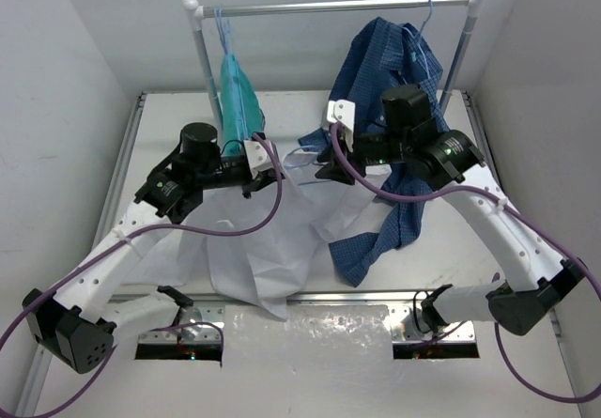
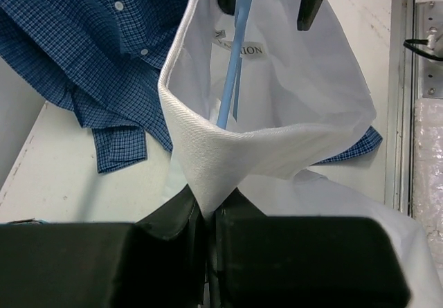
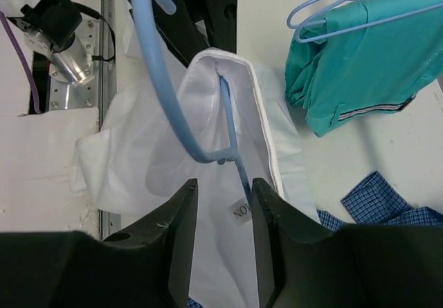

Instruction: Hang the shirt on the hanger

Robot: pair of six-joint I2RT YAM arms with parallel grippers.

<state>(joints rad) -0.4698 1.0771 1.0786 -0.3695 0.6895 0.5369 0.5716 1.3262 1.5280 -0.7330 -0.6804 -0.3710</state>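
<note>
White collar (image 2: 208, 156) tip was clamped tight in the left fingers (image 2: 197, 218), so the shirt (image 2: 297, 93) hung open just past them. Over at the right fingers (image 3: 185, 211), they stood partly apart, loose around the hanger (image 3: 156, 79) neck rather than squeezing it, wire running down inside the collar. My guess: hold that collar taut while seating the hanger shoulders. Beyond both, the blue checked shirt (image 2: 83, 52) draped close by looked snag-prone.

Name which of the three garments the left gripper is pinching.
The white shirt: its collar is clamped in the left gripper. The blue checked shirt and teal garment hang from the rail.
</note>
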